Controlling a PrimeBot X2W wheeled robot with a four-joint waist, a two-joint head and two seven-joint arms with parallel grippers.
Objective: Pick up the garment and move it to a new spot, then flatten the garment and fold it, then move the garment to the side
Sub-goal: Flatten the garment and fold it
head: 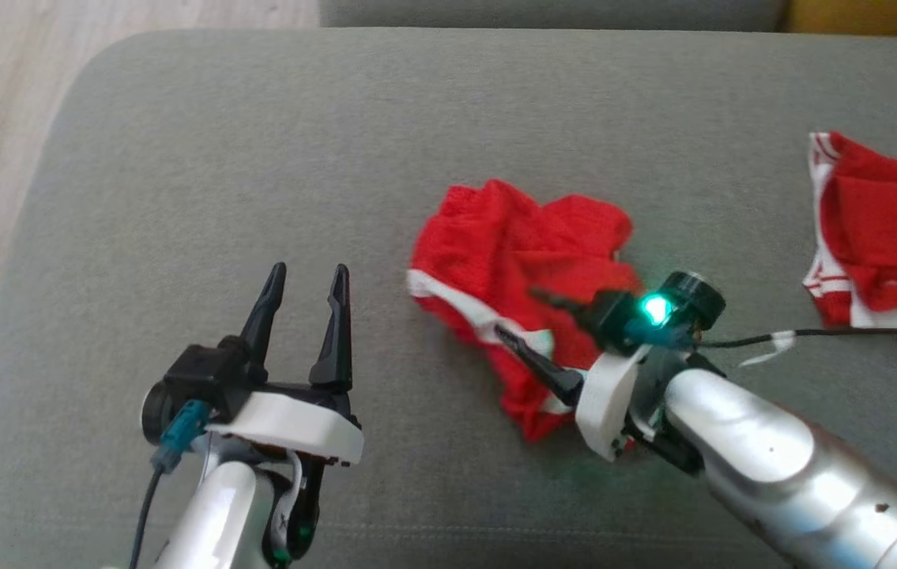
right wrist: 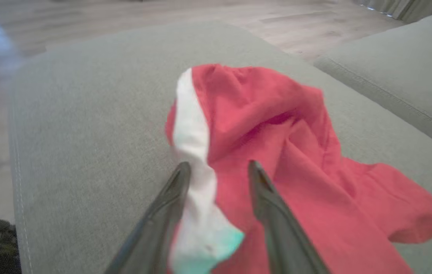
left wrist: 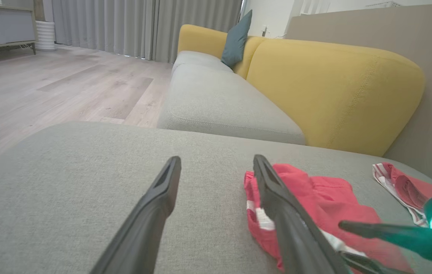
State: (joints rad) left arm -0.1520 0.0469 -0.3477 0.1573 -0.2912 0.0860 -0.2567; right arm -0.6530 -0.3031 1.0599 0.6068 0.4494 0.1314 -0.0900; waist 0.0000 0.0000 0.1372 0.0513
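Holding the left gripper [head: 310, 270] above the near-left part of the grey fabric sofa cushion [head: 258, 118], jaws spread wide, gripping nothing. Finding the crumpled red mesh garment with white trim [head: 511, 237] lying bunched just right of the cushion's middle, folds heaped, a white band [right wrist: 191, 125] curling along the side facing the cushion's near edge. Judging it light, limp and floppy, likely sagging and unfurling on any lift, not fragile, somewhat slippery; favouring that thicker band, or a pinch through several layers, as the surest hold. Poising the right gripper [head: 518, 312] over it from the cushion's near-right side, jaws parted astride the band, not pinching it. Leaving a second red-and-white garment [head: 891, 229] at the cushion's right edge, well apart.
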